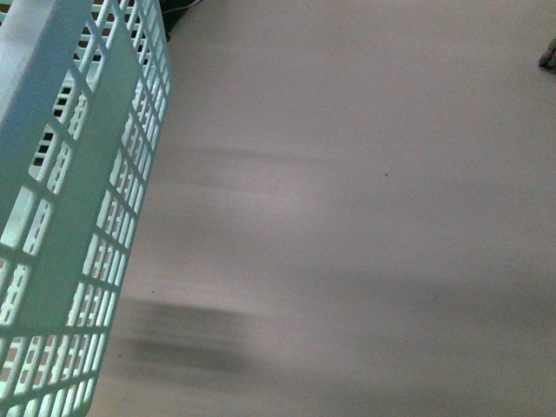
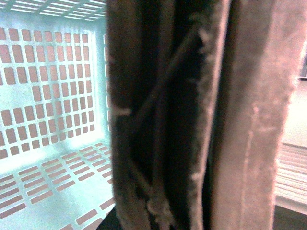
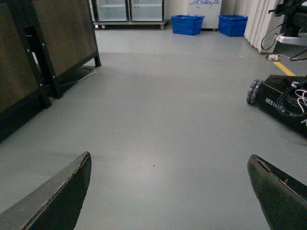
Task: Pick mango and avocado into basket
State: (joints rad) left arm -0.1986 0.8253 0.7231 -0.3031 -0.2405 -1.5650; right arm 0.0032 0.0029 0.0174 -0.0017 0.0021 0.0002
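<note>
The light teal basket [image 1: 61, 217] with slotted grid walls fills the left side of the front view, tilted and lifted above the grey floor. In the left wrist view my left gripper's brown fingers stand very close to the camera, with the basket's inside [image 2: 48, 96] beyond them; my left gripper is shut on the basket. My right gripper [image 3: 170, 160] is open with nothing between its fingers, over bare floor. The mango and the avocado are out of view.
The right wrist view shows grey floor, a dark wooden cabinet [image 3: 48, 43] on one side, a black wheeled robot base [image 3: 283, 100] with cables on the other, and blue crates [image 3: 187, 24] by far glass-door fridges. Blurred shadows lie on the floor in the front view.
</note>
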